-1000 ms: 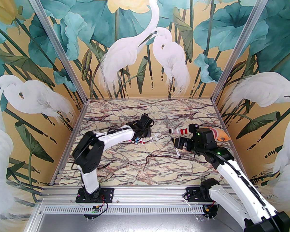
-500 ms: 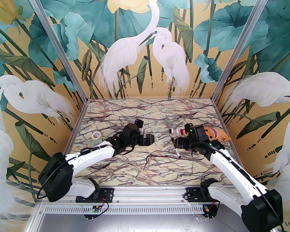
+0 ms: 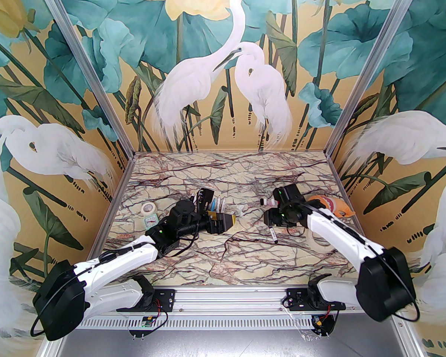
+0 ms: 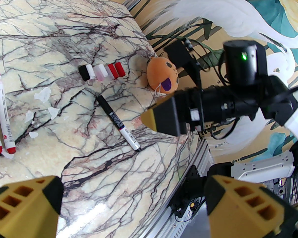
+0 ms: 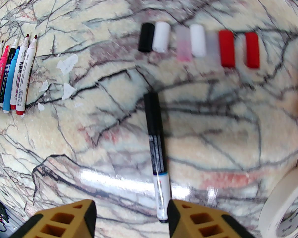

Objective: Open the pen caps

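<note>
Lying side by side at far left, the uncapped pens point(image 5: 12, 75) show bare tips. The left gripper point(image 4: 132, 194) gapes empty. A row of pen caps point(image 5: 198, 46) in black, white, pink and red sits mid-table. Nearer lies a black-and-white pen point(image 5: 155, 142) with open marble table point(image 5: 89, 145) around it, its end by the spread, empty right gripper point(image 5: 131, 214).

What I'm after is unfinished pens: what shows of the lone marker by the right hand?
The marker is slim and plastic-looking: black far end, printed black label, thin blue ring, white near end with a dark tip. It lies flat on the marble table, alone, short of the row of loose caps. Its white end sits between the fingers of the open right hand; contact unclear.
</note>
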Robot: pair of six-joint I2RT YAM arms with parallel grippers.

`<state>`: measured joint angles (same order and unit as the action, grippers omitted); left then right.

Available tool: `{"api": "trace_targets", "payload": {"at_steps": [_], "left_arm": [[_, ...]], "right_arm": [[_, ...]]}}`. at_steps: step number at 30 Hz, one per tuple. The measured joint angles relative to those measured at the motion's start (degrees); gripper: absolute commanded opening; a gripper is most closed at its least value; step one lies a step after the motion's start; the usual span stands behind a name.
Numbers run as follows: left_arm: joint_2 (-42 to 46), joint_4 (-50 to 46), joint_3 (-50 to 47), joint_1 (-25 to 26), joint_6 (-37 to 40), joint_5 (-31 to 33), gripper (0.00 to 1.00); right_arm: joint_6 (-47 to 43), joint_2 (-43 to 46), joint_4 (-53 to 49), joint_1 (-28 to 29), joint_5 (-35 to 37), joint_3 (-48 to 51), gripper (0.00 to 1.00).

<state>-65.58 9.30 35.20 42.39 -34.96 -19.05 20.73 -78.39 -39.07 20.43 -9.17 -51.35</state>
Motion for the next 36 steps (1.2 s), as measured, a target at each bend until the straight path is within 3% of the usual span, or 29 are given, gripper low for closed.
{"api": "trace_targets", "payload": {"at_steps": [3,17,36], "left_arm": [[0.02,0.68,-0.17,0.0,0.0,-0.44,0.99],[4.92,1.18,-3.48,0.0,-0.42,-0.61,1.0],[6.8,-0.28,-4.74,0.0,-0.46,-0.61,0.99]], "right_arm": [[-1.49,-4.42,-0.09,0.24,1.16,-3.34,0.44],[-6.56,-20.59,-2.21,0.48,6.45,-12.11,0.36],[-7.5,-27.41,-2.73,1.07,6.62,-15.26,0.32]]}}
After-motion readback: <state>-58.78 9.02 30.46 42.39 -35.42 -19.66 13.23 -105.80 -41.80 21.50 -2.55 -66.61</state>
